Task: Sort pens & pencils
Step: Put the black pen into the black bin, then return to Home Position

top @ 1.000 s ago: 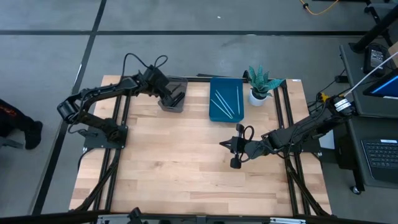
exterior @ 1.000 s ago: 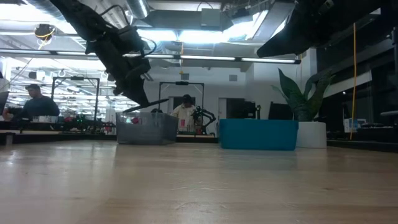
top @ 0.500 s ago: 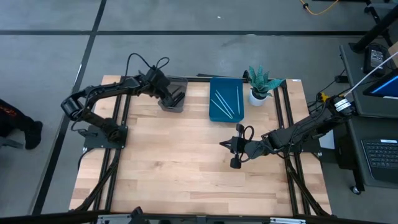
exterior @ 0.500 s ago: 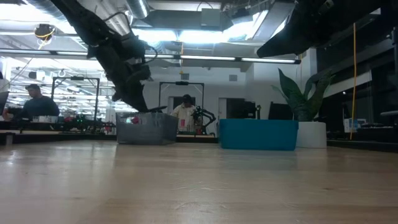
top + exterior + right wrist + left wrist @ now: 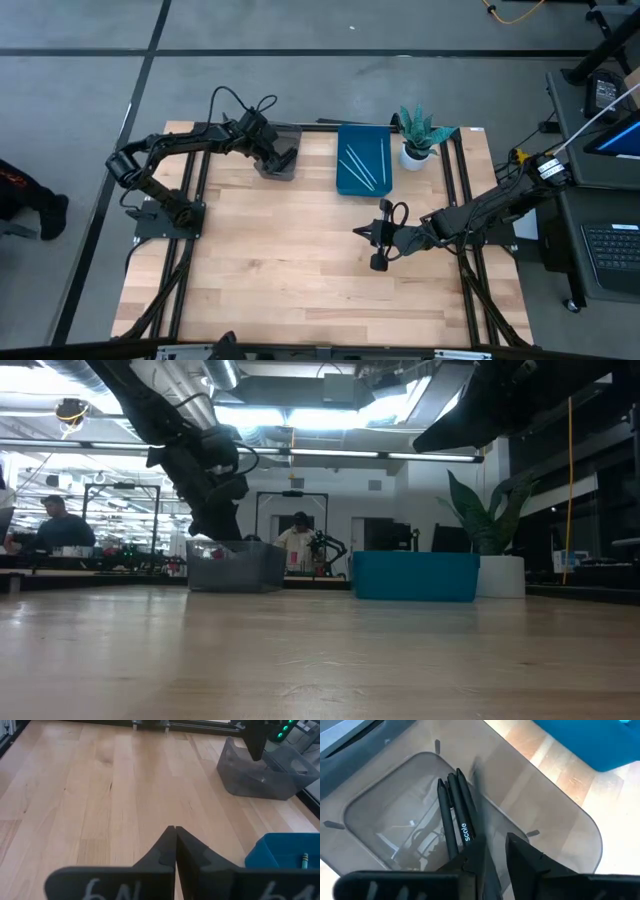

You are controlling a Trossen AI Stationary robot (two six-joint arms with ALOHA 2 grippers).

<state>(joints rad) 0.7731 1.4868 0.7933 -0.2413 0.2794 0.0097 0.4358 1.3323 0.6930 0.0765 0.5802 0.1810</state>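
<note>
A: What is seen at the left of the table?

B: The left gripper (image 5: pixel 283 158) is held low over the clear grey bin (image 5: pixel 262 168), reaching down into it. In the left wrist view its fingers (image 5: pixel 522 855) are parted by a narrow gap, and nothing is seen clamped between them. Three black pens (image 5: pixel 455 815) are lying side by side on the bin's floor just ahead of the fingertips, one marked with pale lettering. Whether a fourth is hidden under the fingers cannot be told.

A: Why would the gripper be placed so low?

B: Probably so that a pen is laid rather than dropped, and so that it is kept parallel with the others. The parted fingers suggest that a release is under way or just done.

A: And further right?

B: The blue tray (image 5: pixel 345 182) is set beside the bin, with pale teal pencils (image 5: pixel 358 165) lying inside it, about three lines being made out from above. The dark sticks are thus kept in one container and the pale ones in the other. A potted plant (image 5: pixel 416 140) stands just beside the tray.

A: The other arm?

B: The right gripper (image 5: pixel 377 246) is parked over bare wood, well apart from both containers, its fingers pressed together on nothing. It is judged to be waiting.

A: What is left to do?

B: No loose sticks are seen on the wooden table (image 5: pixel 300 270), so the sorting is judged nearly finished.
</note>
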